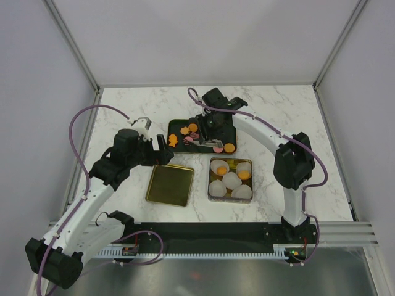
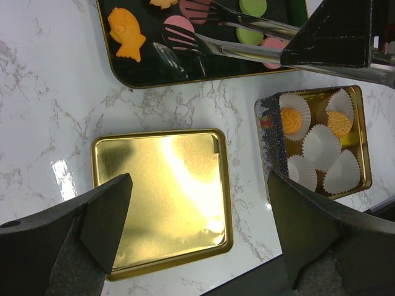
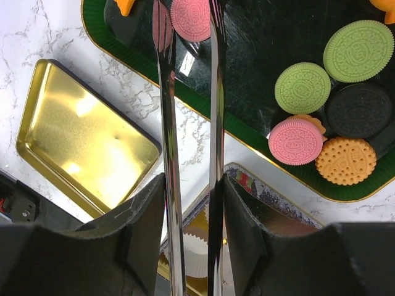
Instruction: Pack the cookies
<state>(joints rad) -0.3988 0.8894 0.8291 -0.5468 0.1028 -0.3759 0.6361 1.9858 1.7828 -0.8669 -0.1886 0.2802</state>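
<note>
Fingers (image 3: 145, 209) of the right gripper (image 3: 191, 203) are being closed on a pair of metal tongs (image 3: 166, 123), whose two arms are running up the middle of the right wrist view. A pink round cookie (image 3: 191, 18) is being framed between the tong tips at the top edge of that view; whether it is being pinched cannot be told. The cookies are being carried by a dark tray (image 3: 259, 37) with a green rim. Two green ones (image 3: 302, 87), a black one (image 3: 360, 110), another pink one (image 3: 296, 140) and an orange one (image 3: 345, 160) are lying at the right of the frame, and an orange fish shape (image 2: 126, 34) is lying at the upper left of the left wrist view. Lettering is embossed on the round cookies, too small to be read.

Fingers (image 2: 105, 222) of the left gripper (image 2: 197, 203) are being held wide apart, gripping nothing, above a shallow gold tray (image 2: 185, 160) on the marble tabletop (image 2: 49, 92). At the right of that view, a gold box (image 2: 270, 148) is being filled with white paper cups (image 2: 321, 145), two of them with an orange cookie (image 2: 292, 120) inside.
</note>
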